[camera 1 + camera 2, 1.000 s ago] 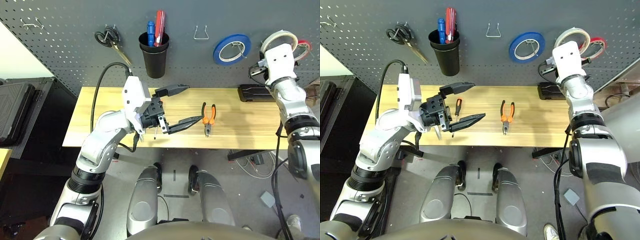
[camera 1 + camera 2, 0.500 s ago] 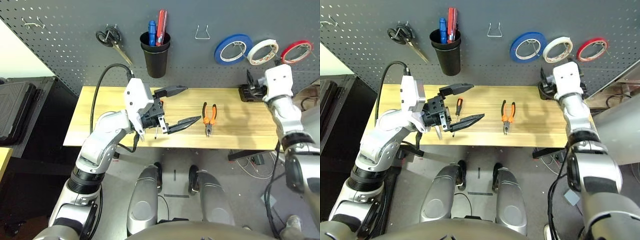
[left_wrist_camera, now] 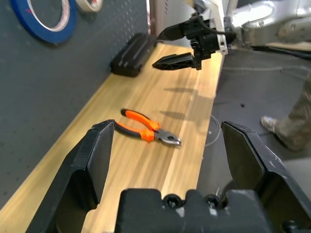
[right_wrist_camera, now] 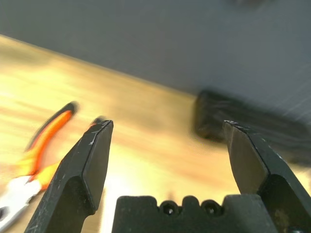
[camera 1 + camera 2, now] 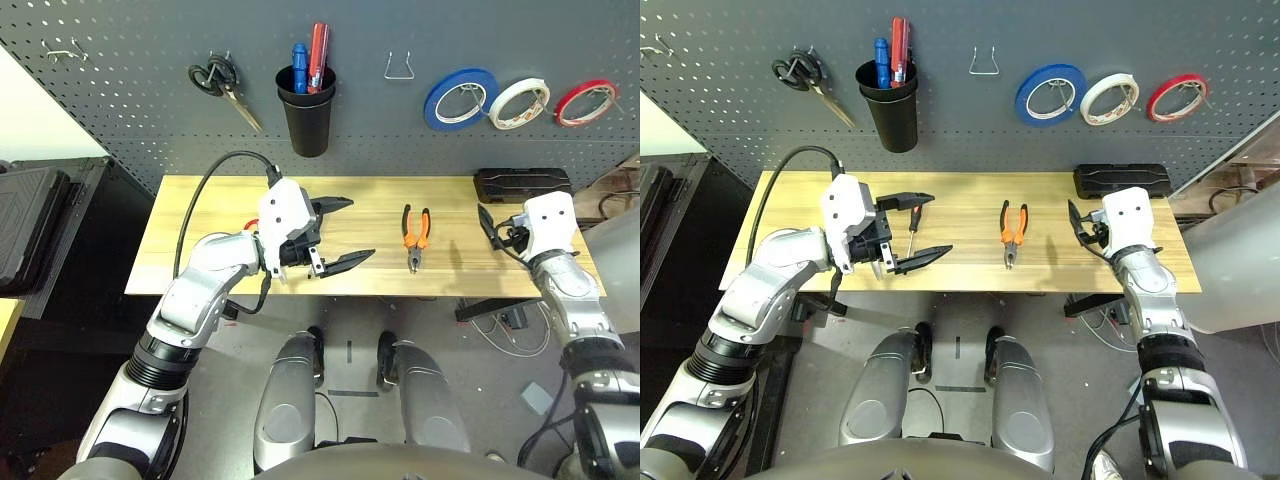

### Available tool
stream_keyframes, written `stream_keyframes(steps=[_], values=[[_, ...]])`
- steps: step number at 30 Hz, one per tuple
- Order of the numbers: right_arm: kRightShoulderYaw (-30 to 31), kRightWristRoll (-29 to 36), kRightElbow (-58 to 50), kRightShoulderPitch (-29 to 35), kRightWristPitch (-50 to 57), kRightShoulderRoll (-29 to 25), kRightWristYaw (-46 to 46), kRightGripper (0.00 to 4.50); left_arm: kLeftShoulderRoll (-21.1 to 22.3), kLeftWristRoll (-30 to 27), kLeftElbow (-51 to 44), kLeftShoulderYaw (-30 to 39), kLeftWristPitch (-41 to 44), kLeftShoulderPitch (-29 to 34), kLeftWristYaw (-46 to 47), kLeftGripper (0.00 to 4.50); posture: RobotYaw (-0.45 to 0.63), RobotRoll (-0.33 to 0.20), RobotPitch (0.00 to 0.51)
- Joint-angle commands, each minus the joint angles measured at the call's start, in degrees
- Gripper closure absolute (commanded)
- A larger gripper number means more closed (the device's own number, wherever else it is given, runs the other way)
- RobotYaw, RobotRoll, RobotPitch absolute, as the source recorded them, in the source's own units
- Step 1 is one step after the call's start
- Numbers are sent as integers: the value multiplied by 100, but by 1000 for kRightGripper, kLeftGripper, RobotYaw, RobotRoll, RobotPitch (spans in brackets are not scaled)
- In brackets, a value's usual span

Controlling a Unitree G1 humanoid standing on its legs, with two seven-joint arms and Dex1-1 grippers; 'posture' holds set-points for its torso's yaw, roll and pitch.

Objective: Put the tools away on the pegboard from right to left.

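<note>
Right hand (image 5: 1087,228) gapes beside table's (image 5: 970,280) right edge, pliers (image 5: 1013,232) apart.

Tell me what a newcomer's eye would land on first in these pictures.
First the row of three tape rolls on the pegboard at upper right: blue tape roll, whitish tape roll, red tape roll. Next the orange-handled pliers lying alone mid-table, between the open left gripper and the open right gripper, both empty. A black cup of markers hangs above the left gripper.
</note>
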Motion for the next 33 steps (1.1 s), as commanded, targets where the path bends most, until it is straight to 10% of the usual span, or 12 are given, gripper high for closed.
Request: stream_keyframes(steps=[1, 16, 33], values=[[-45, 414, -673, 5, 1706, 286, -187, 19, 186, 285, 123, -214, 168, 6, -97, 0, 144, 0, 225], [-716, 945, -484, -1458, 5512, 1274, -1619, 19, 444, 944, 388, -564, 618, -298, -164, 0, 162, 0, 261], [-877, 604, 3066, -3339, 4585, 1354, -1973, 19, 222, 1245, 598, -565, 716, -518, -55, 0, 197, 0, 297]])
